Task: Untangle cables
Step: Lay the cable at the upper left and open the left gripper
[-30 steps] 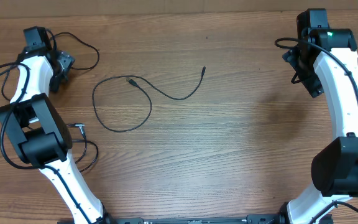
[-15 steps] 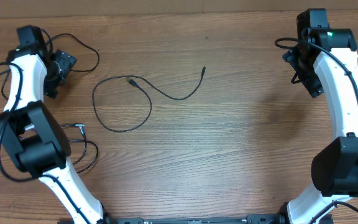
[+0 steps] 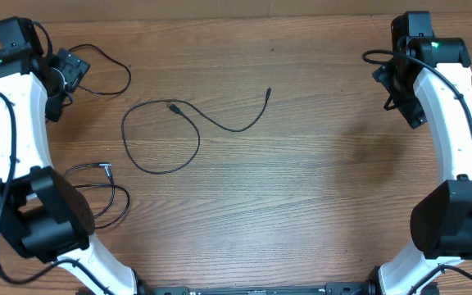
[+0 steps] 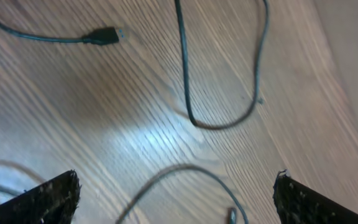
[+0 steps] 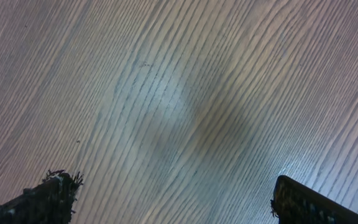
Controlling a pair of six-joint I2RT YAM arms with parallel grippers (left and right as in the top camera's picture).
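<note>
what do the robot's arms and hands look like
The left arm and right arm are curved white shells with bulky black joints. Thin black wires run along them. A small green light glows near the right wrist. The left hand and right hand each have two black, rough-textured fingertips.

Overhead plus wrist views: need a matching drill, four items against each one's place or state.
1 looped cable
2 silver-tipped cable
3 left gripper
4 right gripper

a open, over bare table
b middle of the table
c open, above cable strands
d beside the left arm

Pairs: 1-b, 2-d, 3-c, 4-a
</note>
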